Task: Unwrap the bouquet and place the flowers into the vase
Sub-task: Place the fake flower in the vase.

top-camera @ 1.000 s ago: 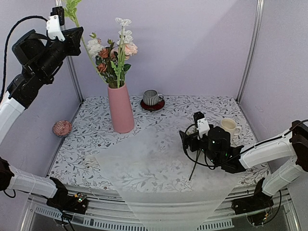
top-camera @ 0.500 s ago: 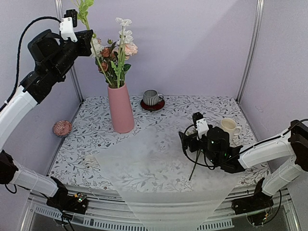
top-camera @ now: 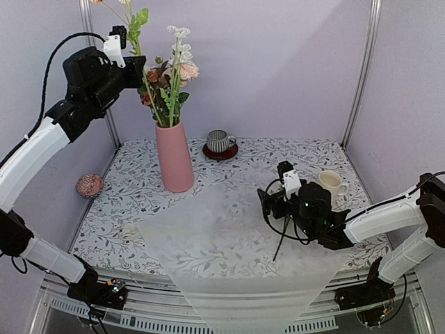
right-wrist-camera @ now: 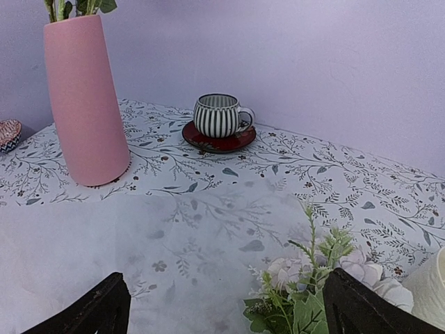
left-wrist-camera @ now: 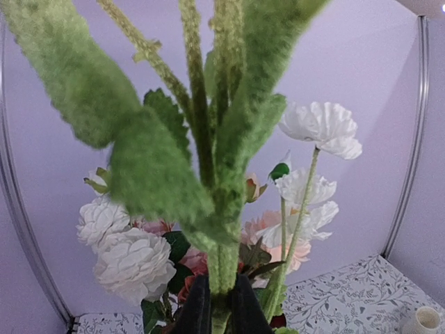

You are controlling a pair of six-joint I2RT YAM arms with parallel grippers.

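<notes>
Jaws of left gripper (top-camera: 138, 71) clamping green stem (left-wrist-camera: 221, 268) upright, hovering high at 9 o'clock of flowers (top-camera: 169, 76) standing in vase (top-camera: 174, 156). Vase sitting at table's 10 o'clock. Right gripper (top-camera: 270, 204) gaping wide at 4 o'clock, hanging low over paper (top-camera: 208, 243). Loose sprig (right-wrist-camera: 316, 278) lying on paper beneath its jaws. Mug (top-camera: 332, 182) sitting at its 2 o'clock.

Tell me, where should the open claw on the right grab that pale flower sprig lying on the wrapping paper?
Probably the thin bare stem, from straight above with the right claw astride it: the pale lavender flower sprig lies flat on the translucent white paper, and its blooms are bulky.
</notes>
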